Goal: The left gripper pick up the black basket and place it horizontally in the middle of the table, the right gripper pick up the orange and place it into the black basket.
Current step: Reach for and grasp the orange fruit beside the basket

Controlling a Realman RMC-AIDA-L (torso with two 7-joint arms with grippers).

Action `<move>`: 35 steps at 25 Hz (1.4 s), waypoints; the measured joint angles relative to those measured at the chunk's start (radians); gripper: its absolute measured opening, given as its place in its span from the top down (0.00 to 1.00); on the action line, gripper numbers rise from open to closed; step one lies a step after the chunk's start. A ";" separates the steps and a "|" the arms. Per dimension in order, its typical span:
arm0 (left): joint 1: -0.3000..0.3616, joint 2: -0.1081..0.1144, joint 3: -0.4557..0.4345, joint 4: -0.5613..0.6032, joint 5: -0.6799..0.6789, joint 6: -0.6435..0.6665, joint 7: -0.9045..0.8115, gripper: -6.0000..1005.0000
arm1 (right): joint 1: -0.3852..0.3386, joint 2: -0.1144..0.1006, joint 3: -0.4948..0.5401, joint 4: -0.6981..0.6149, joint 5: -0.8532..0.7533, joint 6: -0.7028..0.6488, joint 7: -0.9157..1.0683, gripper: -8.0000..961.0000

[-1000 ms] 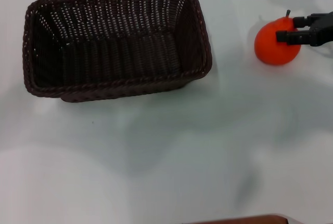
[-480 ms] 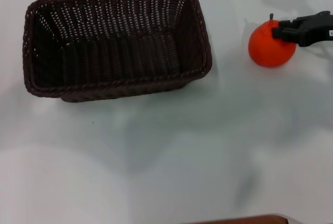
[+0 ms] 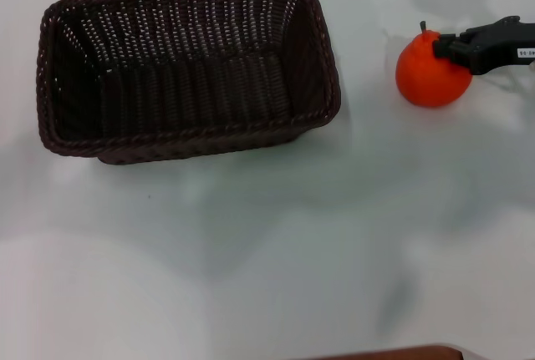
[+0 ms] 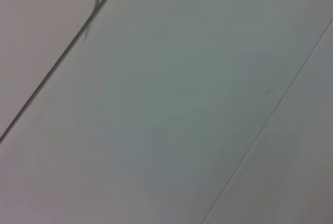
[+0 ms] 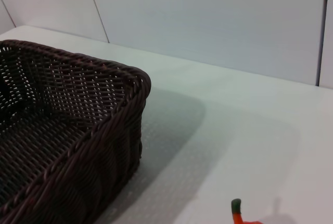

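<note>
On the smooth white worktop, the slim black right gripper pinches the bumpy neck of the round, pear-shaped orange, while the big rectangular black basket of dark woven wicker with a braided rim stands well apart from that gripper.

Black basket: woven wicker, dark brown-black, ribbed rough weave, braided rim, slight sheen on strands; open gaps in weave show on side walls.
Orange: smooth skin, soft matt-to-satin finish; short dark-green stem.
Desk: plain white, smooth, faintly glossy.
Right tool: black, hard, matt, plastic-looking; small white label on body.
</note>
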 joint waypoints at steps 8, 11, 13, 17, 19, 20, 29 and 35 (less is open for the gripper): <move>-0.003 0.002 0.000 0.011 0.000 0.001 0.000 0.28 | 0.002 0.004 0.004 -0.005 0.001 -0.013 -0.026 0.93; -0.004 0.002 0.000 0.012 0.000 0.002 0.001 0.29 | 0.002 0.009 0.013 -0.005 0.010 -0.014 -0.045 0.93; -0.005 0.001 0.000 0.012 0.000 0.002 0.003 0.30 | 0.001 0.011 0.022 -0.005 0.022 -0.014 -0.060 0.94; -0.006 0.002 0.001 0.028 0.000 0.002 0.007 0.31 | 0.000 0.015 0.036 -0.019 0.047 -0.014 -0.091 0.94; -0.007 0.004 0.001 0.035 0.000 0.002 0.008 0.32 | 0.000 0.016 0.038 -0.026 0.061 -0.013 -0.102 0.94; -0.007 0.005 0.001 0.037 0.000 0.003 0.008 0.32 | 0.000 0.016 0.039 -0.029 0.071 -0.013 -0.108 0.94; -0.005 0.006 0.001 0.037 0.000 0.005 0.008 0.32 | -0.007 0.018 0.063 -0.041 0.160 0.005 -0.153 0.95; -0.003 0.006 0.001 0.037 0.000 0.006 0.008 0.32 | -0.007 0.024 0.064 -0.050 0.245 0.015 -0.182 0.96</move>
